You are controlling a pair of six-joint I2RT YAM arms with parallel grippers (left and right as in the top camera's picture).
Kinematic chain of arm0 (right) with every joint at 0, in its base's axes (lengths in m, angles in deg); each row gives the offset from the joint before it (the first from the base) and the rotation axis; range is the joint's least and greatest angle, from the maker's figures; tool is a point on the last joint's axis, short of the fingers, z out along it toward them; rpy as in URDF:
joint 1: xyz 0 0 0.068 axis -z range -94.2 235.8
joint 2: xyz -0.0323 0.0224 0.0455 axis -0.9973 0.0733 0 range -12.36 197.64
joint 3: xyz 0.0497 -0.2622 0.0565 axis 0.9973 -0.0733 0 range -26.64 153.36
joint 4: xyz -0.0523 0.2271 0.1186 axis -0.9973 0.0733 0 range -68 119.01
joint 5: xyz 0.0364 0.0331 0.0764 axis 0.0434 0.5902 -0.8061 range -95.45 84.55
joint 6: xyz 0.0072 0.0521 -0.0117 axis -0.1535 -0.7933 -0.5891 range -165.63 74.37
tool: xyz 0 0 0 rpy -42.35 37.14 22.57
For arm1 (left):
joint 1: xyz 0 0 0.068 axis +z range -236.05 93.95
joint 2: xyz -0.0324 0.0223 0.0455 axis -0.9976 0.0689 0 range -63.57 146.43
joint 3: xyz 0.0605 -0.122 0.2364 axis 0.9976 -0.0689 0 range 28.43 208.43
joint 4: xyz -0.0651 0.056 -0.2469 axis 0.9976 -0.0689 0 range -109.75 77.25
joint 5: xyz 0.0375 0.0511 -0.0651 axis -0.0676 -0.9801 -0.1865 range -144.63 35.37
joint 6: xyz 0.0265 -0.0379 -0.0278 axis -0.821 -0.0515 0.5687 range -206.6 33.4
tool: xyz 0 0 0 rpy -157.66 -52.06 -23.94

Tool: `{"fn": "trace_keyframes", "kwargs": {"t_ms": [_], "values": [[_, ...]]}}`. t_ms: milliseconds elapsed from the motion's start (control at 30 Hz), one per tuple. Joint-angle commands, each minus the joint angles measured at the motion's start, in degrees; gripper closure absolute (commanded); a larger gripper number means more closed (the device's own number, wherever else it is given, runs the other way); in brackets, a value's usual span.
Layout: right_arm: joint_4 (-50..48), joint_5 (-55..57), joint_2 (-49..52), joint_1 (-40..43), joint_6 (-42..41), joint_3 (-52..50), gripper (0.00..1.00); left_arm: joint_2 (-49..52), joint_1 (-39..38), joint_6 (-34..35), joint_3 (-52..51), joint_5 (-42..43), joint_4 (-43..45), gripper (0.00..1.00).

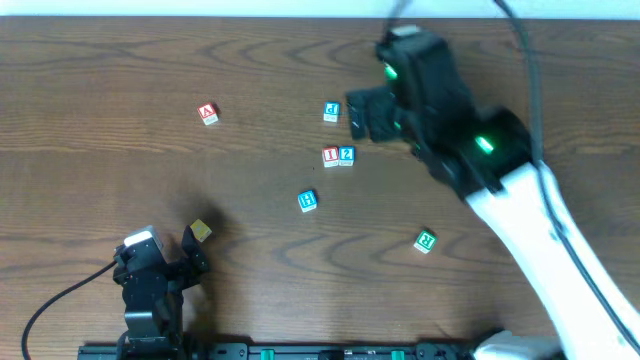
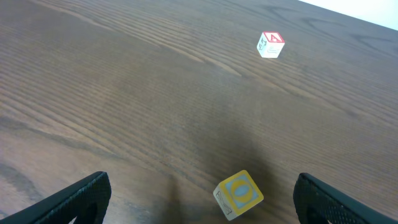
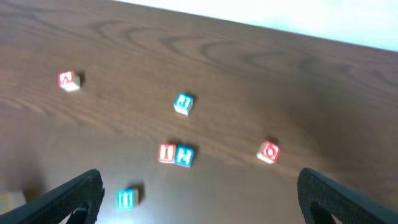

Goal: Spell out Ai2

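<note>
The red A block [image 1: 208, 113] lies at the far left, also in the left wrist view [image 2: 270, 45] and the right wrist view [image 3: 68, 80]. The red I block [image 1: 330, 156] and the blue 2 block [image 1: 346, 155] sit side by side, touching, mid-table; the right wrist view shows the I [image 3: 166, 153] and the 2 [image 3: 185, 155]. My right gripper [image 1: 356, 115] is open and empty, up and to the right of that pair, and shows in its own view [image 3: 199, 208]. My left gripper [image 1: 192, 255] is open and empty at the near left [image 2: 202, 202].
A yellow block [image 1: 201, 231] lies just ahead of my left fingers [image 2: 238, 195]. A blue P block [image 1: 331, 111], a blue H block [image 1: 307, 200] and a green R block [image 1: 425, 240] lie scattered. A red O block [image 3: 268, 151] shows only in the right wrist view.
</note>
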Motion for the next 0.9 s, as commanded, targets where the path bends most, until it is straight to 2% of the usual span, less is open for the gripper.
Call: {"fn": "trace_keyframes", "kwargs": {"t_ms": [0,233,367,533,867], "values": [[-0.68,0.66,-6.27,-0.35,-1.4,-10.67,0.01,-0.33,0.17,0.39,-0.83,-0.37,0.07,0.05],[-4.26,4.79,-29.31,0.17,-1.75,-33.94,0.01,-0.33,0.17,0.39,-0.83,-0.37,0.07,0.05],[-7.98,5.2,-38.36,2.69,-1.75,-42.38,0.01,-0.33,0.17,0.39,-0.83,-0.37,0.07,0.04],[-11.85,8.26,-38.23,5.2,-1.73,-45.66,0.01,-0.33,0.17,0.39,-0.83,-0.37,0.07,0.05],[-14.19,7.78,-28.89,5.84,-1.73,-45.99,0.01,-0.33,0.17,0.39,-0.83,-0.37,0.07,0.05]]}}
